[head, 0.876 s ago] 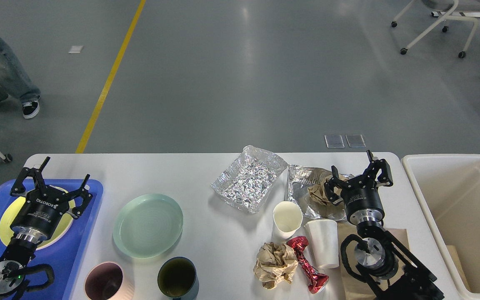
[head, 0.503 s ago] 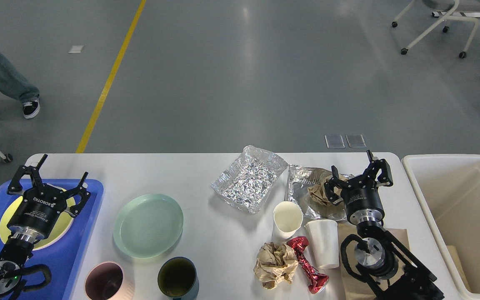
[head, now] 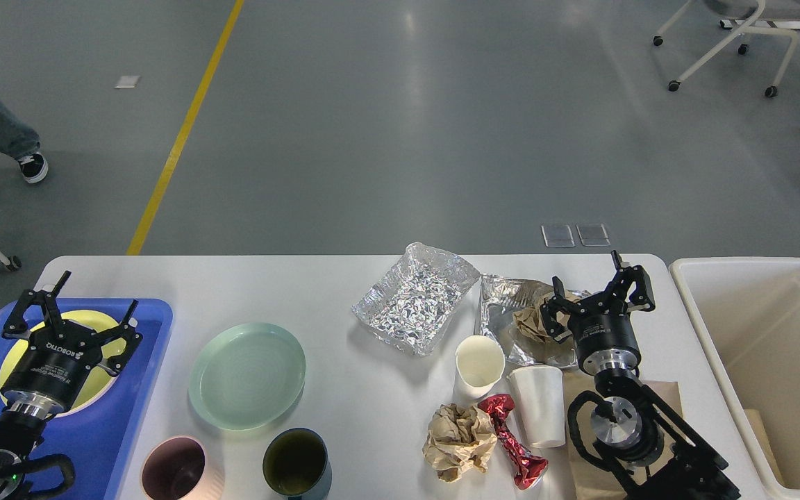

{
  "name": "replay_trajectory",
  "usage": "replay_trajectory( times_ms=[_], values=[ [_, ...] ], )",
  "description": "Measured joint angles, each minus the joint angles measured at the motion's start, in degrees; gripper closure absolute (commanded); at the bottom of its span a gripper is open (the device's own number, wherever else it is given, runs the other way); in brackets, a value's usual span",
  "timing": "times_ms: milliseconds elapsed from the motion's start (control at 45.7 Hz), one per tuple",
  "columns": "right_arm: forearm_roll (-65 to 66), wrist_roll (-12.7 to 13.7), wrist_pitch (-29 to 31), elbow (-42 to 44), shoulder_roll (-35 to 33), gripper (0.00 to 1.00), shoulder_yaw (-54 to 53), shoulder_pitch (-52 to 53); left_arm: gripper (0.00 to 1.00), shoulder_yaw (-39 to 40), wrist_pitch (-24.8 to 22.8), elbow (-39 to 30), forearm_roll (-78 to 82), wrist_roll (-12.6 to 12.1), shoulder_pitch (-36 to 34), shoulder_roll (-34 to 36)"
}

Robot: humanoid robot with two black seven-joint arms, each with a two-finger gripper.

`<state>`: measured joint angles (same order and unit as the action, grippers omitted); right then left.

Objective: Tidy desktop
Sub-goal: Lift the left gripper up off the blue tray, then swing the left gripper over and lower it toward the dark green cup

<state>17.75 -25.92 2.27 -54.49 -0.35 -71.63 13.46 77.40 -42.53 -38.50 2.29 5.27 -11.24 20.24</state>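
desk (head: 344,389) fills the lower frame, still pretty messy | left end effector (head: 67,309) spread wide, empty, above the yellow plate (head: 105,326) in the blue tray (head: 132,410) | right end effector (head: 594,286) also wide, empty, over crumpled brown paper (head: 528,325) on a foil sheet (head: 504,295) | cream bin (head: 775,333) at the desk's right end
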Motion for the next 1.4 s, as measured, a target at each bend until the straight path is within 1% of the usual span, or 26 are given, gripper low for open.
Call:
replay_trajectory(
  times_ms=[263,503,613,788,919,985,1073,1226,1357,1401],
  values=[
    [0.0,0.0,0.0,0.0,0.0,0.0,0.0,0.0,0.03,-0.2,0.3,0.0,0.1,0.0,0.2,1.4],
    [0.0,0.0,0.0,0.0,0.0,0.0,0.0,0.0,0.03,-1.0,0.5,0.0,-0.1,0.5,2.2,6.3],
    [0.0,0.0,0.0,0.0,0.0,0.0,0.0,0.0,0.03,-4.6,0.6,0.0,-0.1,0.6,2.0,10.1],
    [0.0,0.0,0.0,0.0,0.0,0.0,0.0,0.0,0.03,-13.7,0.5,-0.1,-0.1,0.7,-0.4,17.0],
    [0.0,0.0,0.0,0.0,0.0,0.0,0.0,0.0,0.03,-23.9,0.4,-0.6,-0.2,0.8,-5.0,24.3],
    [0.0,0.0,0.0,0.0,0.0,0.0,0.0,0.0,0.03,-31.2,0.4,-1.1,-0.2,0.8,-9.0,28.4],
    [0.0,0.0,0.0,0.0,0.0,0.0,0.0,0.0,0.03,-43.5,0.0,-2.1,0.0,0.8,-16.5,33.6],
    [0.0,0.0,0.0,0.0,0.0,0.0,0.0,0.0,0.03,-63.2,-0.4,-3.1,0.1,0.7,-31.3,39.8],
    [0.0,0.0,0.0,0.0,0.0,0.0,0.0,0.0,0.03,-77.0,-0.1,-3.3,0.5,0.4,-44.1,40.7],
    [0.0,0.0,0.0,0.0,0.0,0.0,0.0,0.0,0.03,-80.9,-0.1,-3.4,0.5,0.5,-47.3,40.6]
  ],
)
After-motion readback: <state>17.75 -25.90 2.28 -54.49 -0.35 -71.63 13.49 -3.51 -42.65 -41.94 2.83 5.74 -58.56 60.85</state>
